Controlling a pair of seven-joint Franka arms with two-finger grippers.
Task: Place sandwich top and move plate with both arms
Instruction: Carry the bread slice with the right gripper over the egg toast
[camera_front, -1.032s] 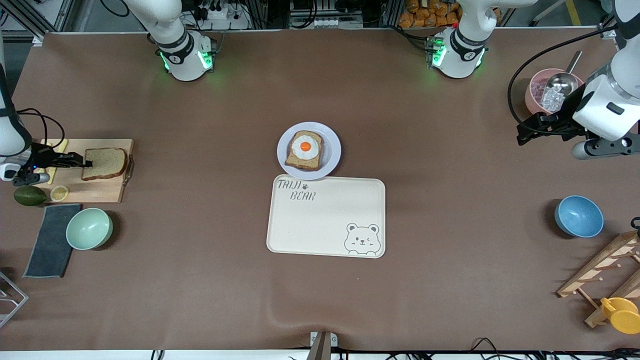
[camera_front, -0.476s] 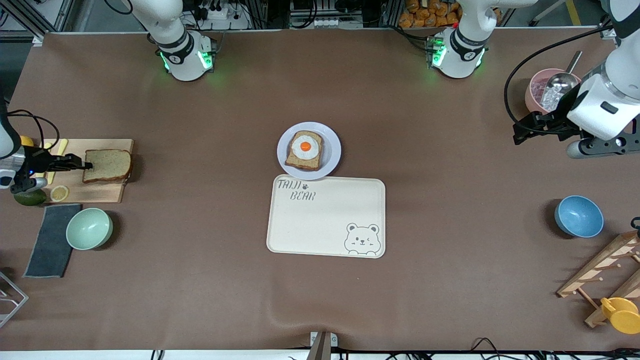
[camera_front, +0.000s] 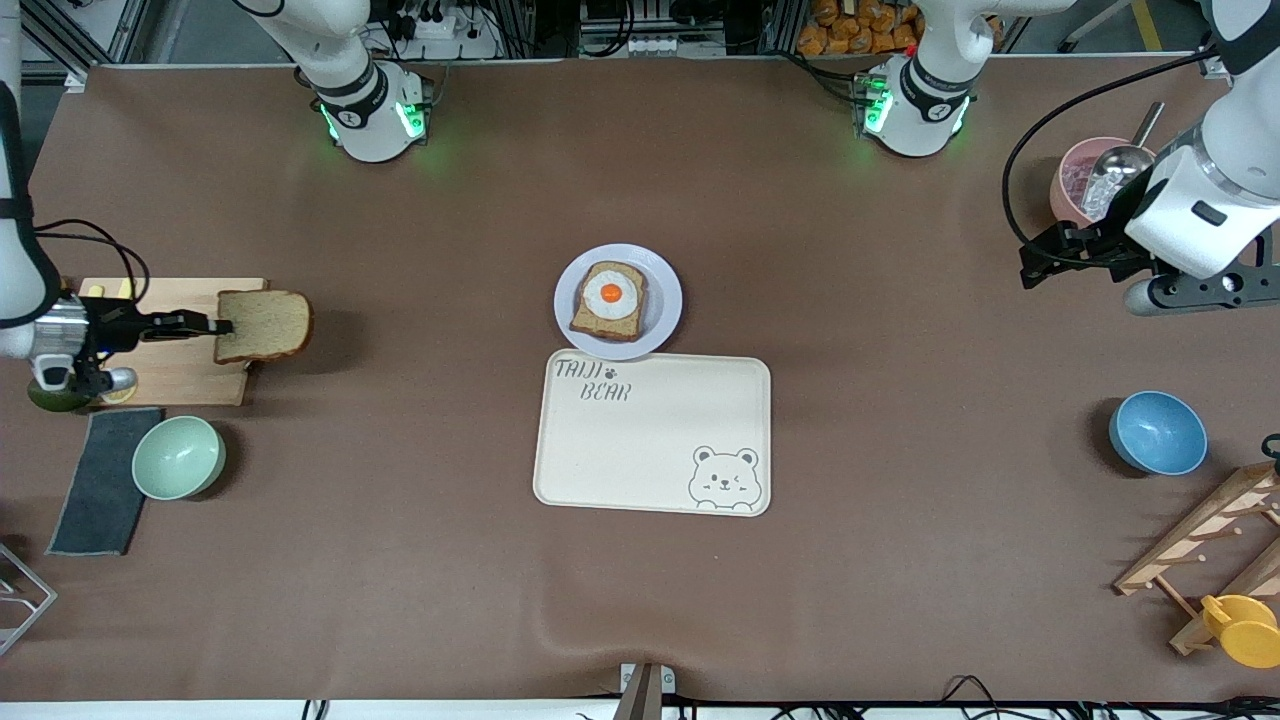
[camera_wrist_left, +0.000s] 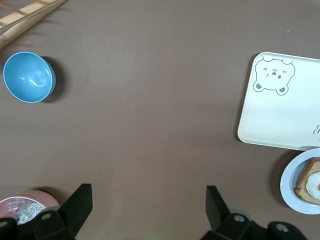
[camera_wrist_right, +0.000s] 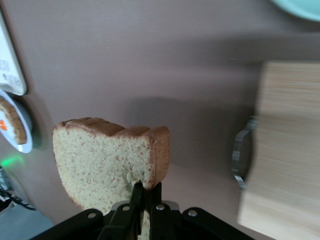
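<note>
Right gripper (camera_front: 215, 325) pinching the light, soft, crumbly bread (camera_front: 263, 325) by one crust edge over the board's (camera_front: 180, 375) end, so likely to sag or tear; plate (camera_front: 664, 300) mid-table touching the tray (camera_front: 655, 440); left gripper (camera_front: 1040, 262) waiting, wide open, near the pink bowl (camera_front: 1068, 185).

Brown matte surface (camera_front: 900, 480) under me runs edge to edge, evenly lit, a crease near its camera-side edge, with metal framing (camera_front: 90, 30), cables and orange packets (camera_front: 860, 25) past my bases.

Plate (camera_wrist_left: 302, 182) (egg toast aboard) cut by left-wrist frame edge
</note>
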